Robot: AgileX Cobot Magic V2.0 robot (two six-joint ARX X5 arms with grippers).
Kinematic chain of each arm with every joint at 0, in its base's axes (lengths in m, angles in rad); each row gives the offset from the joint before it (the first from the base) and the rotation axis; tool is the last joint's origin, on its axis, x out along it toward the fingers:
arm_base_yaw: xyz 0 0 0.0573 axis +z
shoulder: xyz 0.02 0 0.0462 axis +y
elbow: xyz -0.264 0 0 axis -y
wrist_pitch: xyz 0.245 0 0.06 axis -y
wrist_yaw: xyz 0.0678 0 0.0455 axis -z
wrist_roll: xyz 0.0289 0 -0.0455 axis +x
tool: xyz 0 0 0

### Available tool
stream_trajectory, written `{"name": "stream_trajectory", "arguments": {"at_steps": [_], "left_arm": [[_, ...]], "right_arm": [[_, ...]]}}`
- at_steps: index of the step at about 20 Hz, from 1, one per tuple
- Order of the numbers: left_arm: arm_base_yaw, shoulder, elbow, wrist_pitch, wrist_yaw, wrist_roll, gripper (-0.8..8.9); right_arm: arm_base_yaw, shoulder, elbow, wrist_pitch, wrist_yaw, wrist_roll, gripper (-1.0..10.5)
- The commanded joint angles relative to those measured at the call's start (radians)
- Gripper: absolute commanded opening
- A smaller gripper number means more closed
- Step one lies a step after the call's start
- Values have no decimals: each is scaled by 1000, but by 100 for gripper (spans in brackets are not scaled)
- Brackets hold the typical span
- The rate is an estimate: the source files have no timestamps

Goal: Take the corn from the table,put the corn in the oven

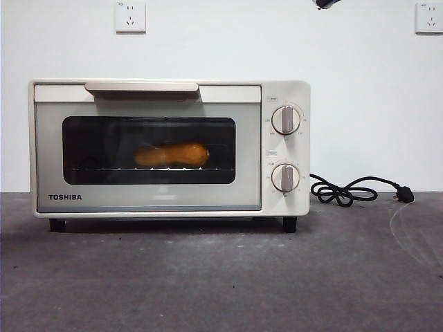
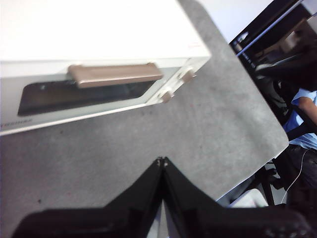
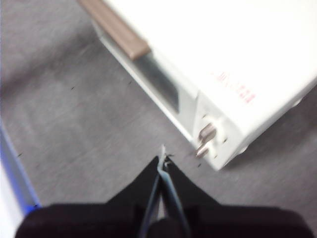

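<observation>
Bare table [image 1: 221,277] is lying nearest; I'm seeing the corn [image 1: 172,155] sitting inside the closed oven [image 1: 169,149]. Glossy, stiff and probably light, it's likely gripping best mid-cob. Left gripper [image 2: 162,159] and right gripper [image 3: 162,157] are both hovering pinched together, empty.

Left tool [image 2: 162,161]: jaws pressed together, tips meeting, nothing held, raised in the air. Right tool [image 3: 163,157]: jaws closed too, tips touching, empty, also held high. Front view: only a black tip of one arm [image 1: 324,3] at the top edge, right of centre; which arm, cannot tell. Other arm out of frame there.
</observation>
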Motion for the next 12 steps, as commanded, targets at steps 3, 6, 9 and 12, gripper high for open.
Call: {"name": "stream_trajectory", "arguments": {"at_steps": [3,6,9,12], "left_arm": [[-5,-27,0,53,-118,82,-4],[-10,-76,0,135,-157,79,-4],[-35,-142,-1,278,-192,80,-4],[-59,-202,-16,452,-221,79,-4]], "right_arm": [[2,6,1,73,37,2,1],[2,6,1,113,50,2,1],[2,6,1,137,55,2,1],[2,6,1,149,66,2,1]]}}
